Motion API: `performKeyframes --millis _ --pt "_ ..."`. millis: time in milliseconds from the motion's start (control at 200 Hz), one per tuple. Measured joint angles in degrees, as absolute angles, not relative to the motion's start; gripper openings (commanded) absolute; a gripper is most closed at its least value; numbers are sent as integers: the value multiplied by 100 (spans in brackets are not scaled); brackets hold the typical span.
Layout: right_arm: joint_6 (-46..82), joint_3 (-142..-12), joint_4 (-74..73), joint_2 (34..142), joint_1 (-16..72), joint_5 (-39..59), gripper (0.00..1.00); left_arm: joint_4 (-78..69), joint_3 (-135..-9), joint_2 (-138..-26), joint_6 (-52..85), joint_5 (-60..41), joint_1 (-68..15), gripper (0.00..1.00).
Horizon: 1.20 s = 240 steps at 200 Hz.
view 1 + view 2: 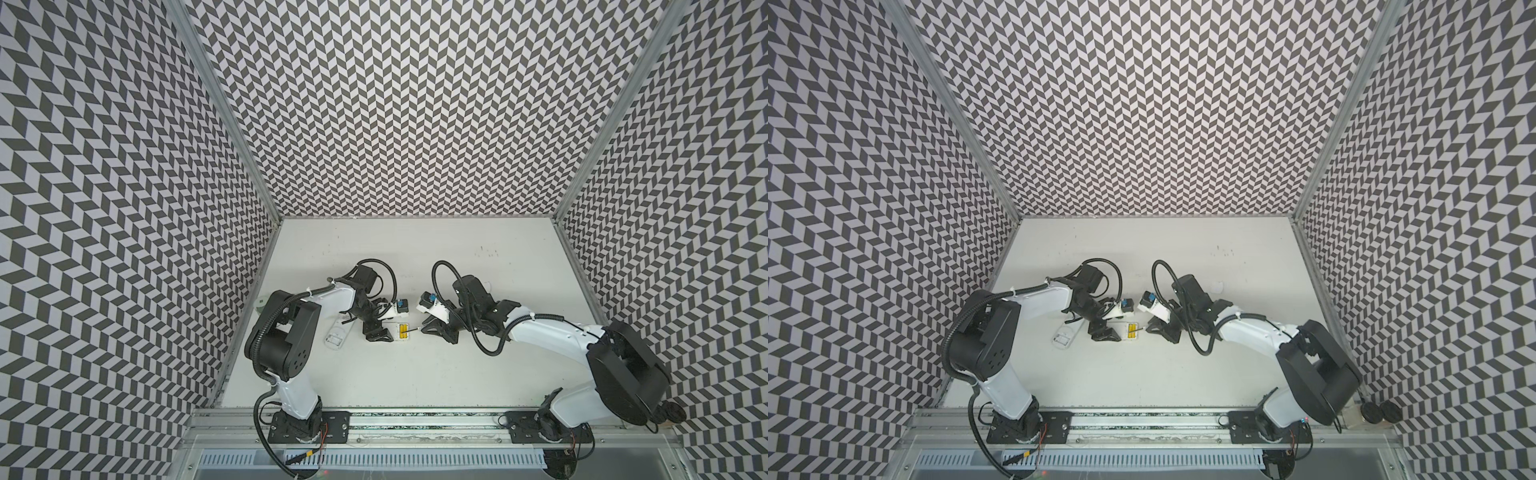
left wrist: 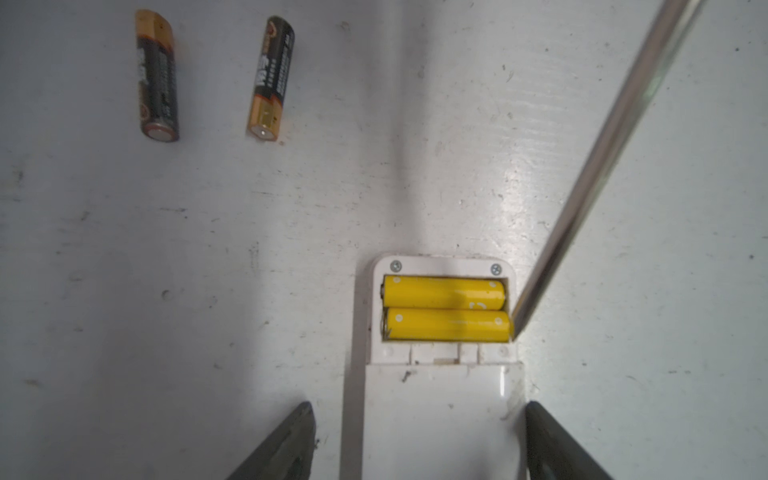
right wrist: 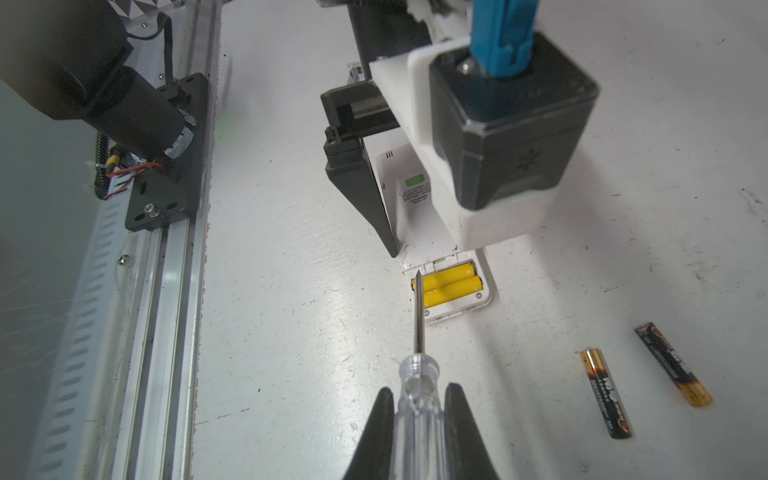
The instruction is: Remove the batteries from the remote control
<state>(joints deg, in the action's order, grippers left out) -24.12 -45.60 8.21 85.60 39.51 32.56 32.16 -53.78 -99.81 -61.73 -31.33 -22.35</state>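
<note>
Bench (image 1: 415,257): white and scuffed. Chevron-patterned walls close its left, right and far edges. A metal rail (image 1: 415,415) carrying both arm bases runs along the front edge.
Open room: bare bench stretches from the two wrists to the far edge, and between the arms toward the front edge. The left arm (image 1: 286,332) crowds the left edge and the right arm (image 1: 552,336) crowds the front right corner.
Remote control (image 2: 432,415): white, lying flat near the middle of the bench, with its battery bay uncovered.
Yellow batteries (image 2: 446,326): two, side by side inside the bay.
Black batteries (image 2: 157,79): two with gold ends, loose on the bench, apart from each other and well clear of the remote.
Screwdriver (image 3: 417,399): clear handle and thin metal shaft. Its tip is at a corner of the bay, by one end of a yellow cell; whether it touches is unclear.
Right jaws: clamped on the screwdriver's handle.
Left jaws: apart, one on each side of the remote's body. A gap shows beside one of them.
Hidden or unclear: the black batteries cannot be made out in both top views. The remote's body is cut off in the left wrist view. A pale oblong piece (image 1: 336,337) lies toward the left edge, its nature uncertain. A pale round thing (image 1: 261,305) at the left edge is half hidden behind the arm.
</note>
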Motion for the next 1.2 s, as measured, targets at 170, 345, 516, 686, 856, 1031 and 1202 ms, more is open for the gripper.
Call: performKeyframes --millis 170,345,516,686,856,1031,1202 --pt "-2447 -4560 893 8576 3968 3142 0 3103 -5321 -9961 -6163 -3179 -2274 78" --pt "-2462 -4482 816 8569 3970 3030 0 3022 -5323 -9970 -6163 -3208 -2366 79" --pt "-2491 -4296 742 8462 3986 3002 0 2910 -5330 -10020 -6158 -3258 -2460 79" --pt "-2504 -4261 742 8401 4012 2961 0 2777 -5334 -10064 -6152 -3267 -2633 78" --pt "-2458 -4169 683 8307 4023 2934 0 2685 -5334 -10110 -6158 -3284 -2692 71" --pt "-2421 -4088 589 8283 4049 2932 0 2635 -5308 -10114 -6160 -3291 -2714 69" --pt "-2405 -4082 596 8283 4084 2915 0 2615 -5304 -10114 -6158 -3308 -2738 67"
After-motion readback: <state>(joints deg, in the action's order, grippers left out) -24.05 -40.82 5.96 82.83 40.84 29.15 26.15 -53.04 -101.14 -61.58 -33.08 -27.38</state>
